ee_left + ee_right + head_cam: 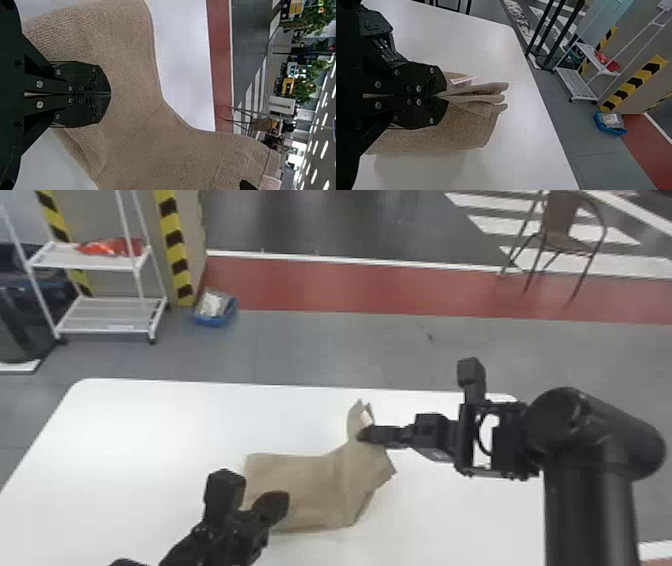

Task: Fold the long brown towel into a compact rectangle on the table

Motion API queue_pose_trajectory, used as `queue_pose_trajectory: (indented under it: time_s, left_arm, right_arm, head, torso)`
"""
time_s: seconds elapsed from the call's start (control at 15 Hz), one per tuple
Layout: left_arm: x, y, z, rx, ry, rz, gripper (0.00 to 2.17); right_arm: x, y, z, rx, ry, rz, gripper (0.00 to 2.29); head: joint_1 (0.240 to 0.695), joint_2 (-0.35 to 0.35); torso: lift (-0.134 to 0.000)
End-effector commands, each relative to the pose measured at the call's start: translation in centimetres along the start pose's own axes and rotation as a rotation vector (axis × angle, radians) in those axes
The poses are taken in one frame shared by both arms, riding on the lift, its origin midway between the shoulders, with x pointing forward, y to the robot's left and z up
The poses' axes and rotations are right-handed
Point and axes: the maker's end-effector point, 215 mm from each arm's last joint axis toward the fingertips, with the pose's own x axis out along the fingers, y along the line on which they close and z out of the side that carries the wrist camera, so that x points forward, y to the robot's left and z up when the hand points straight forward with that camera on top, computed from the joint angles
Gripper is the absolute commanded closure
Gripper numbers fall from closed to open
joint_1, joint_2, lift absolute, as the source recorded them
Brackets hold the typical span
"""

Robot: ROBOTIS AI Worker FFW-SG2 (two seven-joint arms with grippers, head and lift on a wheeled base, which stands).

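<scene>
The brown towel (pixel 310 490) lies on the white table, partly layered, its right part raised to my right gripper (pixel 364 434). In the right wrist view my right gripper (pixel 445 95) is shut on the towel (pixel 455 124), whose folded edges and white tag stick out past the fingertips. My left gripper (pixel 280 505) is over the towel's near left part. In the left wrist view, my left gripper (pixel 110 94) has its fingers together in front of the towel (pixel 130 59); no cloth shows between them. Part of the towel's near left side is hidden behind the left gripper.
The white table (pixel 150 420) extends around the towel, with its far edge beyond it. On the floor past the table stand a white shelf rack (pixel 107 315), a blue bin (pixel 215 317) and a brown chair (pixel 565 240).
</scene>
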Motion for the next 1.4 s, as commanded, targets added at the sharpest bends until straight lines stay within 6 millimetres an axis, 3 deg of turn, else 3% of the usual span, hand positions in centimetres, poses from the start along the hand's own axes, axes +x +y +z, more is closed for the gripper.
queue_pose_trajectory:
  time_s: [0.0, 0.13, 0.33, 0.6, 0.93, 1.33]
  left_arm:
    - [-1.3, 1.8, 1.2, -0.021, -0.01, 0.025, 1.79]
    - [-1.2, 4.1, 1.4, -0.011, -0.005, 0.059, 1.79]
    - [-0.5, 5.6, -0.6, -0.009, 0.03, 0.077, 1.79]
    - [0.1, 5.4, -1.9, 0.042, 0.056, 0.091, 1.79]
    - [0.7, 4.2, -2.5, 0.073, 0.071, 0.084, 1.79]
    - [1.0, 3.1, -2.4, 0.073, 0.068, 0.067, 1.79]
  right_arm:
    - [-0.1, -0.1, 0.1, 0.0, -0.003, -0.003, 1.29]
    - [-0.3, 0.0, 0.4, -0.007, -0.01, -0.006, 1.29]
    - [-0.4, 0.1, 1.0, -0.016, -0.016, -0.015, 1.29]
    - [-0.2, 1.1, 1.3, -0.034, -0.014, -0.001, 1.29]
    - [1.1, 2.5, -0.1, -0.051, 0.019, 0.014, 1.29]
    - [3.6, 1.9, -1.0, -0.095, 0.03, -0.027, 1.29]
  head:
    - [0.695, -0.14]
    - [0.695, -0.119]
    - [0.695, -0.095]
    - [0.695, -0.079]
    - [0.695, -0.071]
    - [0.695, -0.067]
  torso:
    - [0.0]
    - [0.0]
    - [0.0]
    - [0.0]
    - [0.0]
    - [0.0]
